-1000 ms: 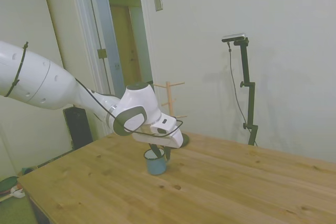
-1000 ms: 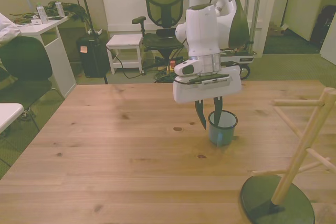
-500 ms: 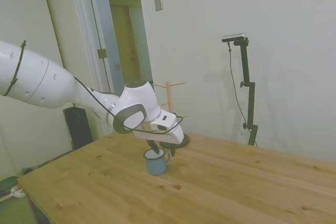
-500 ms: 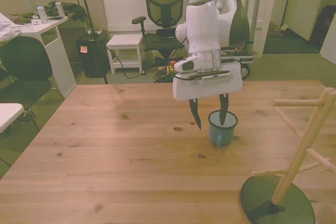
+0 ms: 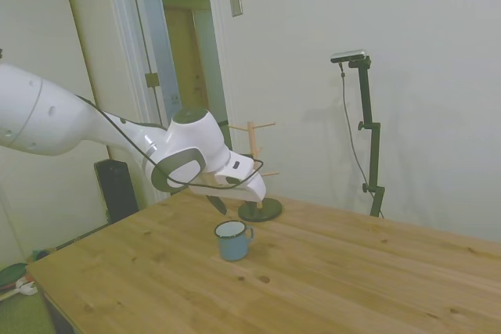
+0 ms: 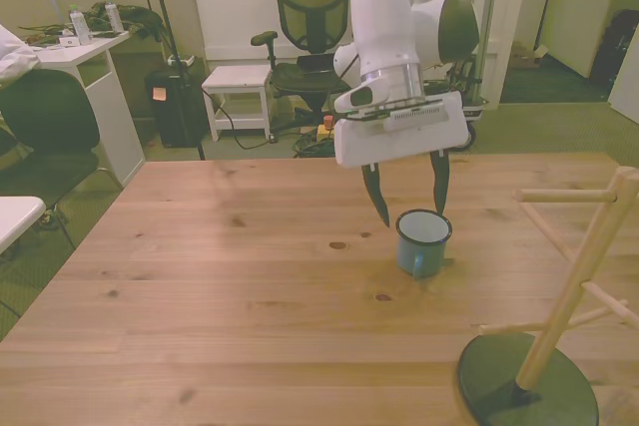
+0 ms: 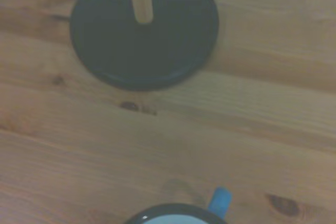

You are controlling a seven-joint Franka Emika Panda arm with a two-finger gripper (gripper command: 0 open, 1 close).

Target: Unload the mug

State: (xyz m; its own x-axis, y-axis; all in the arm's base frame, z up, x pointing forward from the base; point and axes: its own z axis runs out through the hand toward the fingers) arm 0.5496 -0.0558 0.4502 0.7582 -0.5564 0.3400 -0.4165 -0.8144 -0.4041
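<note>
One mug (image 6: 422, 240) standing upright on the surface (image 6: 230, 296), sitting just below the gripper (image 6: 407, 197) hanging spread open, gripping nothing

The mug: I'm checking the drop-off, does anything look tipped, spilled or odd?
Nothing stands out. The small light-blue enamel mug stands upright on the wooden table, no spill visible. The open gripper hangs above it, apart from the wooden peg rack.
</note>
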